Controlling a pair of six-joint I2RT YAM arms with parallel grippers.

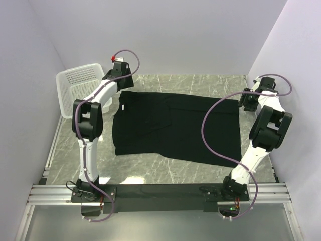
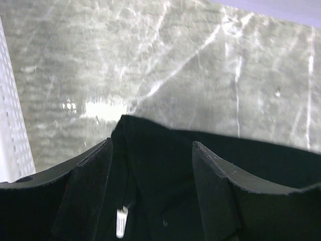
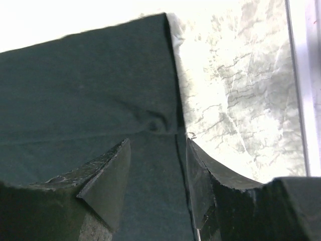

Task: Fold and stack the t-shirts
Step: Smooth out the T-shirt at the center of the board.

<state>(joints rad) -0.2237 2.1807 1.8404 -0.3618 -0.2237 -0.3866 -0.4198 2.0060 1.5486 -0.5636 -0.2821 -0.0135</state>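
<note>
A black t-shirt (image 1: 170,128) lies flat on the marble table, its left part folded over into a double layer. My left gripper (image 1: 123,84) hovers at the shirt's far left corner. In the left wrist view the left gripper (image 2: 153,145) is open, with the black cloth (image 2: 160,165) and a small white label (image 2: 120,221) lying below and between the fingers, not pinched. My right gripper (image 1: 246,103) is at the shirt's far right corner. The right wrist view shows the right gripper (image 3: 158,143) open over the shirt's edge (image 3: 173,100), with the fabric lying flat.
A white mesh basket (image 1: 80,88) stands at the far left against the wall, and its side shows in the left wrist view (image 2: 10,130). Bare marble table (image 1: 165,173) runs in front of the shirt. Walls enclose the table on three sides.
</note>
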